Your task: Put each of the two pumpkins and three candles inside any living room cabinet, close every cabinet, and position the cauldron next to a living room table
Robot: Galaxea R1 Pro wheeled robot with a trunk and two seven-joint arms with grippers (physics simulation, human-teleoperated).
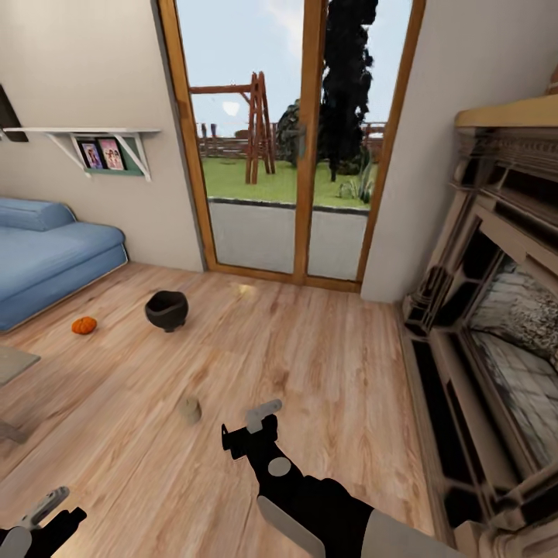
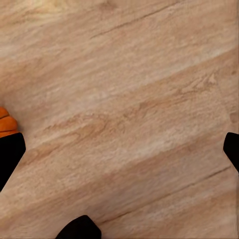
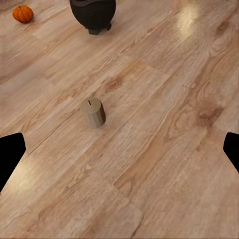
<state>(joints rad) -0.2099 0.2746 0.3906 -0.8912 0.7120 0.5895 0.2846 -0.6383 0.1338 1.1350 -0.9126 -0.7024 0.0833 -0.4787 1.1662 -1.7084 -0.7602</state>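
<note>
A living room with a pale wood plank floor [image 1: 325, 364], seen from the robot's head. A small round orange pumpkin [image 1: 84, 325] sits on the floor near a blue sofa [image 1: 46, 260] at the left. Near it, towards the room's middle, stands a round-bellied black cauldron [image 1: 167, 309] on short feet, upright, apart from the pumpkin. Closer to the robot, a short stubby beige-grey candle [image 1: 190, 410] stands upright on the floor, well apart from both. The corner of a low beige-grey table [image 1: 12, 364] shows at the left edge. Behind is a glass door with an orange wood frame [image 1: 302, 139] opening onto a garden, a white wall shelf [image 1: 85, 133] with framed photos to its left, and an ornate stone fireplace [image 1: 496, 310] along the right. The black right gripper [image 1: 252, 426] reaches forward above the floor, just right of the candle; in its wrist view its fingers [image 3: 10, 154] stand wide apart with nothing between them, and the candle, cauldron and pumpkin lie ahead. The left gripper [image 1: 43, 515] hangs low at the bottom left; its wrist view shows dark fingers spread over bare floor, holding nothing, with the orange edge of a pumpkin [image 2: 7, 122] beside one finger
</note>
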